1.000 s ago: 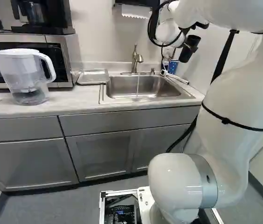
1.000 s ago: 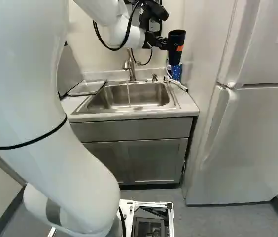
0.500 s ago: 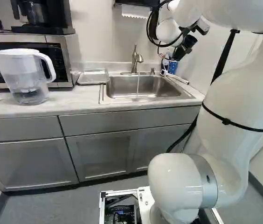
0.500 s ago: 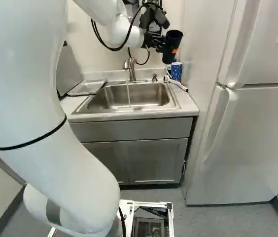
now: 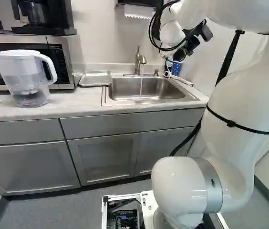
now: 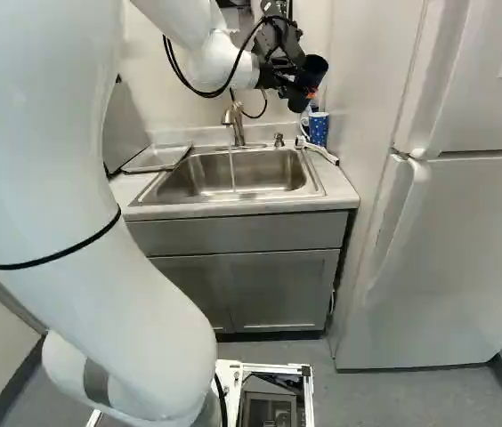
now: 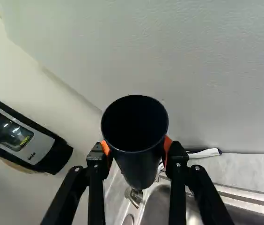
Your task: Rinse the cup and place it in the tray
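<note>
In the right base view my gripper is up beyond the sink's right part, shut on the dark cup, which leans. The wrist view shows the gripper with orange pads pressing the black cup from two sides, its round mouth facing the camera. A thin stream of water runs from the faucet into the steel sink, left of the cup in the right base view. The metal tray lies on the counter against the sink's left side.
A blue dotted mug stands below the gripper, at the sink's back right corner. The fridge is to the right. A water pitcher and a microwave are left of the tray. A dispenser hangs on the wall.
The gripper has turned in the left base view, tilting the held cup from nearly upright. The base has stayed put.
</note>
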